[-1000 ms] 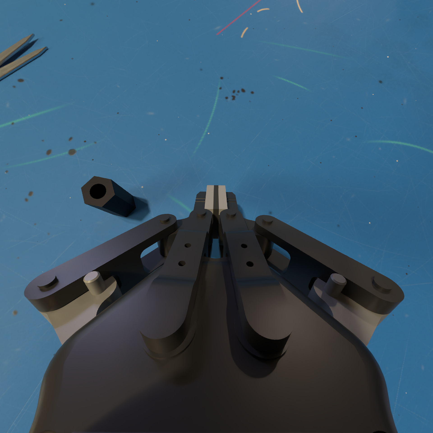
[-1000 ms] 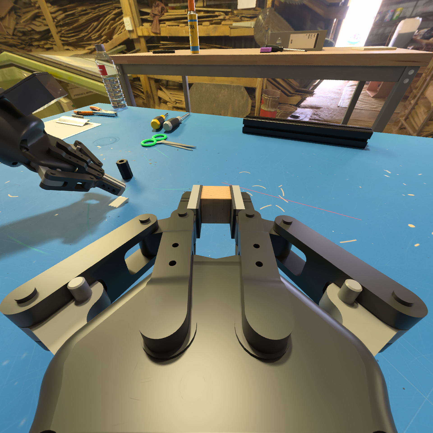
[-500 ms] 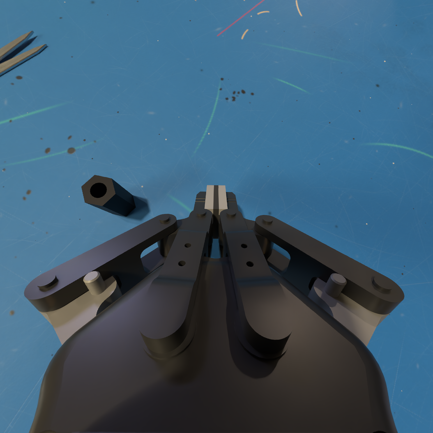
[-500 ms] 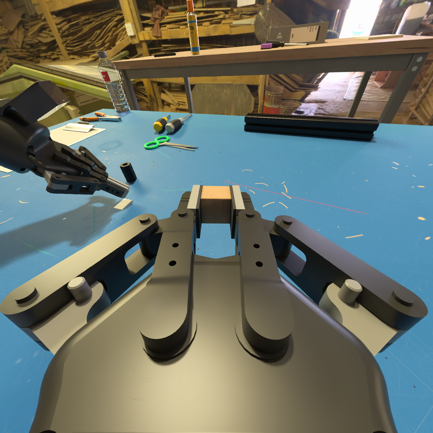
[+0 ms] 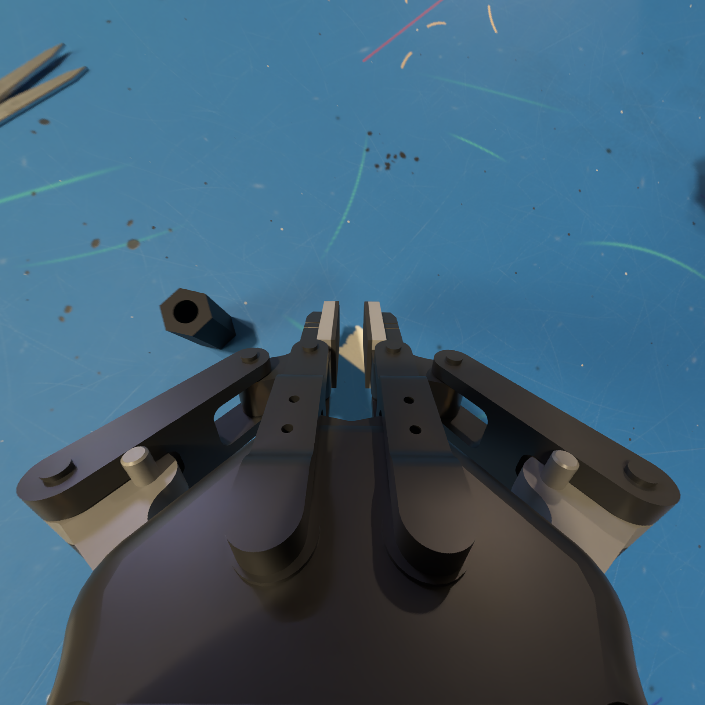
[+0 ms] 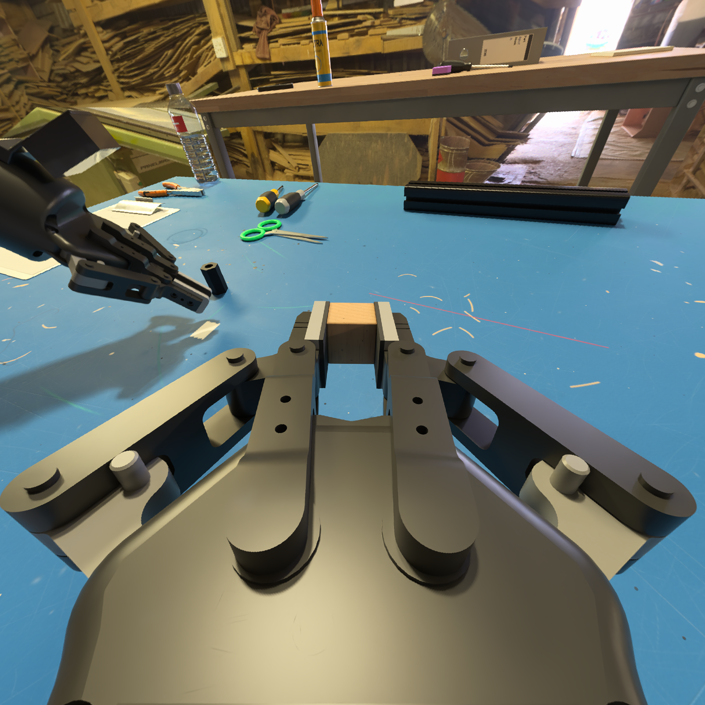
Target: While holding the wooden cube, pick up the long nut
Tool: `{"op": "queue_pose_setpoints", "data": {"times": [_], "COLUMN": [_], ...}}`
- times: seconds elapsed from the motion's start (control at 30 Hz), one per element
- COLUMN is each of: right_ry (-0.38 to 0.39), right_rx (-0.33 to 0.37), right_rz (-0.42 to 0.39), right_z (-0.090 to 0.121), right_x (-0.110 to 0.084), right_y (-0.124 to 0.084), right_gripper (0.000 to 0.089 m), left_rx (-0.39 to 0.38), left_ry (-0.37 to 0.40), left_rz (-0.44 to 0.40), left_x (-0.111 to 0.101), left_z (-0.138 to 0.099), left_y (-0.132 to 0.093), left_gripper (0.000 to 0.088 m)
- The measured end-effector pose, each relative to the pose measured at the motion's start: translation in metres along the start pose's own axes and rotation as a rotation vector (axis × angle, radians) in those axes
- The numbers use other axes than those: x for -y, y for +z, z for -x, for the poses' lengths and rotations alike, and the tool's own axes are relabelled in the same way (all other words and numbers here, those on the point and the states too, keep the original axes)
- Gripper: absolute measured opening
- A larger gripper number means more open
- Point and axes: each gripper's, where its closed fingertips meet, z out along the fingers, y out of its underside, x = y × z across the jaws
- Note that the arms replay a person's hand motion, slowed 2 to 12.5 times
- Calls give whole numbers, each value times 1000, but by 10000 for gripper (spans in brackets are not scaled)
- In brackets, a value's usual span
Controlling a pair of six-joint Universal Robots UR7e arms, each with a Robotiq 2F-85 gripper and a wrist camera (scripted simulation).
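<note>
Strong daylight is glaring white through a doorway at the upper right of the right wrist view. The left gripper is casting a long soft shadow across the blue desk. Wide-angle distortion is bending straight edges; both pictures are staying sharp.

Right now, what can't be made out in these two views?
- Scissors: left wrist view's edge cuts off the handles.
- Pale scrap: left tool hides most of it.
- Cube: right tool's pads cover its sides.
- Nut: far off, too small in right wrist view for its bore depth.
</note>
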Motion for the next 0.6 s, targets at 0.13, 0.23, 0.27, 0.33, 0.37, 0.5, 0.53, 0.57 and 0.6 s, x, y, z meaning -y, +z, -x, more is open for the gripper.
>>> {"op": "queue_pose_setpoints", "data": {"times": [0.13, 0.23, 0.27, 0.33, 0.37, 0.5, 0.53, 0.57, 0.6], "right_ry": [1, 1, 1, -1, -1, -6, -7, -7, -8], "right_rx": [9, 10, 11, 14, 16, 25, 26, 26, 25], "right_rz": [3, 3, 4, 5, 6, 11, 11, 12, 13], "right_z": [1, 0, 0, 0, 0, 1, 1, 1, 1], "right_x": [-1, -1, -1, -1, -2, -2, -3, -3, -3], "right_y": [0, 0, 0, 1, 0, 0, 0, 0, 0], "right_gripper": [200, 200, 200, 200, 200, 200, 200, 200, 200], "left_rx": [22, 41, 46, 55, 60, 91, 104, 120, 136], "left_ry": [-12, -20, -23, -27, -29, -36, -38, -41, -44], "left_rz": [-16, -33, -35, -35, -34, -4, 3, 10, 17], "left_x": [9, 17, 19, 22, 24, 27, 27, 27, 27], "left_z": [6, 11, 13, 15, 16, 22, 25, 28, 30], "left_y": [-7, -13, -15, -18, -19, -22, -22, -23, -24], "left_gripper": [169, 192, 198, 211, 217, 224, 224, 224, 224]}}
